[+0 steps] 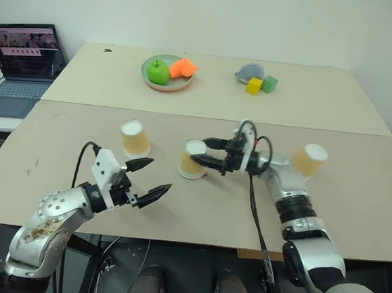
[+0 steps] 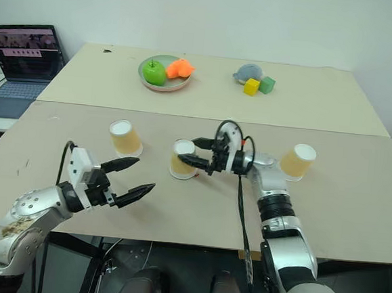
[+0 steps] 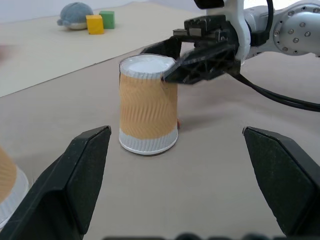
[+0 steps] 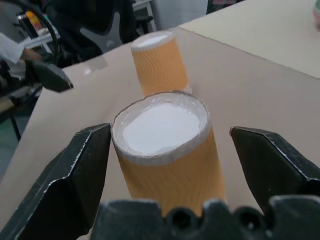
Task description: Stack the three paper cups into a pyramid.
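While my left fingers (image 1: 147,178) hang spread, my right fingers (image 1: 201,152) stand open around the upside-down tan-orange paper cup (image 1: 193,159) on the beige tabletop (image 1: 354,213).

You are looking at a robot test room or lab, not a home. Two plain beige tables (image 1: 76,198) stand pushed together against a bare white wall (image 1: 260,19), with no decoration anywhere. An open laptop (image 1: 22,65) sits on a side surface at your left, its screen lit. The things laid out read as practice props: a plate (image 1: 165,83) holding a green apple (image 1: 158,71) and an orange toy (image 1: 182,68), coloured blocks (image 1: 262,84) beside a small grey plush (image 1: 248,71), and paper cups (image 1: 135,137) set out on the near table. In the right wrist view, a dark office chair (image 4: 100,22) stands off the table's edge.
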### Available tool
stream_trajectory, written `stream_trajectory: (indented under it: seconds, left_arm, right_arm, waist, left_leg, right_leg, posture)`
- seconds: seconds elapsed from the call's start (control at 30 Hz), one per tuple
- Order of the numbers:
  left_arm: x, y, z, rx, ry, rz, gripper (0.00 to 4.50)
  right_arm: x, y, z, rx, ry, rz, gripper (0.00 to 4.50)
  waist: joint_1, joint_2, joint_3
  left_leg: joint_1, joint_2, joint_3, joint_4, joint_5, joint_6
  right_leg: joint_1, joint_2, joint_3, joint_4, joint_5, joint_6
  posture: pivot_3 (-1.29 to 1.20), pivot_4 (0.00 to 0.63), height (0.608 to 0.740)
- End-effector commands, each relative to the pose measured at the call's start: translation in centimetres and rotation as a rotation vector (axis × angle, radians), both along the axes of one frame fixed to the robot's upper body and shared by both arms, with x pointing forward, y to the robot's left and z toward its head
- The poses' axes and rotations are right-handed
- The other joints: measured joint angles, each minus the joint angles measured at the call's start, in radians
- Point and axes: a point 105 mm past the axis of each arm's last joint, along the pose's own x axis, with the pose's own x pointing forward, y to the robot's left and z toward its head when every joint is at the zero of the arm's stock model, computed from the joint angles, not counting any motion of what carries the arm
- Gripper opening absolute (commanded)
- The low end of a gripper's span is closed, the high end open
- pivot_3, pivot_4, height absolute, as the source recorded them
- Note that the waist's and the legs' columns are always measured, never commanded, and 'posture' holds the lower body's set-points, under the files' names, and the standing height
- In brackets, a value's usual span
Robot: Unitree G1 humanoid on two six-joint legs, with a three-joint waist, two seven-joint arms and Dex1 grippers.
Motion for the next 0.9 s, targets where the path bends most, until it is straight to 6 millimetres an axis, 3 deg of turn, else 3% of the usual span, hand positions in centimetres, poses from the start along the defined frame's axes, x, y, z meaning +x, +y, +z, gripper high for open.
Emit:
stream_trajectory:
  seconds: [0.03, 0.13, 0.23, 0.4, 0.53, 0.73, 0.9]
  left_arm:
    - [0.4, -1.2, 0.4, -0.007, -0.015, -0.082, 4.50]
    - [1.0, -2.3, 0.5, -0.013, -0.007, -0.157, 4.50]
    - [1.4, -3.4, 0.6, -0.016, -0.004, -0.230, 4.50]
    - [1.8, -5.7, 1.2, -0.017, -0.019, -0.360, 4.50]
    - [0.6, -7.3, 1.6, 0.012, -0.038, -0.506, 4.50]
    - [0.6, -8.7, 2.4, 0.020, -0.068, -0.604, 4.50]
    - [0.7, -8.8, 2.5, 0.022, -0.077, -0.618, 4.50]
  right_arm:
    - [-1.6, -3.4, 4.1, 0.127, -0.010, -0.024, 4.40]
    - [-4.3, -6.7, 5.7, 0.181, 0.010, -0.051, 4.40]
    - [-6.4, -9.2, 5.9, 0.181, 0.008, -0.138, 4.40]
    - [-7.6, -15.8, 5.9, 0.117, -0.109, -0.590, 4.40]
    - [-10.1, -21.0, 6.2, 0.049, -0.196, -0.913, 4.40]
    - [-11.8, -24.4, 2.0, -0.080, -0.123, -1.145, 4.40]
    - [-10.6, -24.2, -0.6, -0.112, -0.072, -1.145, 4.40]
  waist:
    - [0.004, 0.000, 0.000]
    - [0.010, 0.000, 0.000]
    - [0.024, 0.000, 0.000]
    - [0.020, -0.001, 0.001]
    - [0.020, -0.001, 0.001]
    - [0.012, -0.001, 0.001]
    - [0.005, -0.001, 0.001]
  left_leg:
    - [0.000, 0.000, 0.000, 0.000, 0.000, 0.000]
    - [-0.001, 0.000, -0.001, 0.000, 0.000, 0.000]
    - [-0.003, 0.000, -0.002, 0.000, 0.000, 0.000]
    - [-0.002, -0.001, -0.001, 0.001, 0.000, 0.001]
    - [-0.001, -0.001, 0.001, 0.000, 0.000, 0.001]
    - [0.000, -0.001, 0.002, 0.001, 0.000, 0.001]
    - [0.004, 0.000, 0.001, 0.000, 0.000, 0.001]
  right_leg:
    - [0.000, 0.000, 0.000, 0.000, 0.000, 0.000]
    - [0.000, 0.000, -0.001, -0.002, 0.000, 0.000]
    - [0.001, 0.000, -0.003, -0.003, 0.000, 0.000]
    - [0.001, 0.000, -0.002, -0.003, 0.000, 0.001]
    - [0.001, 0.001, 0.000, -0.003, 0.000, 0.001]
    - [0.002, 0.001, 0.002, -0.005, 0.001, 0.002]
    - [0.007, 0.003, 0.003, -0.006, 0.001, 0.002]
  posture:
    - [0.00, 0.150, 0.678]
    - [0.00, 0.150, 0.678]
    - [0.00, 0.150, 0.678]
    - [0.00, 0.150, 0.678]
    - [0.00, 0.150, 0.678]
    - [0.00, 0.150, 0.678]
    - [0.00, 0.150, 0.678]
